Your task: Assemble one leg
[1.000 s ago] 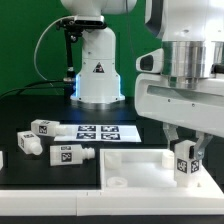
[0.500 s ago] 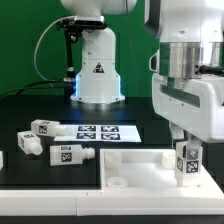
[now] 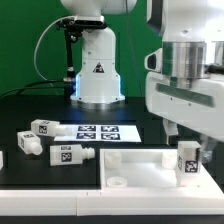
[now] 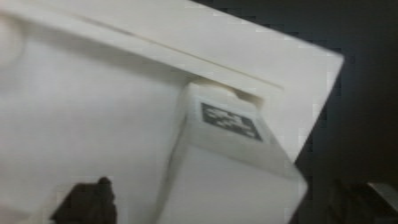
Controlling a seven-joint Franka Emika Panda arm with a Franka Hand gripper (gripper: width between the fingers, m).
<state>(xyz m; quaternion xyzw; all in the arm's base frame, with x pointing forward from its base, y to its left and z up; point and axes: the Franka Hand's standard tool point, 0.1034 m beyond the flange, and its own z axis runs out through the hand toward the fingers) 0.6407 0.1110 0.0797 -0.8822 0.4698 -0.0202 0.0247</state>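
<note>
A white leg [image 3: 186, 161] with a black-and-white tag stands upright at the near right corner of the large white panel [image 3: 135, 163]. My gripper [image 3: 188, 142] hangs just over the leg's top, with its fingers spread to either side. In the wrist view the leg [image 4: 231, 150] runs between the two dark fingertips [image 4: 89, 200], with a gap on each side. The gripper [image 4: 235, 205] is open and holds nothing. Three more legs lie on the table at the exterior view's left [image 3: 72, 153], [image 3: 28, 143], [image 3: 42, 127].
The marker board [image 3: 95, 131] lies flat behind the panel. The arm's white base [image 3: 97, 72] stands at the back. A white ledge [image 3: 50, 203] runs along the front.
The fingers were closed round the leg one second ago. They have since spread apart. The leg stays standing on the panel's corner.
</note>
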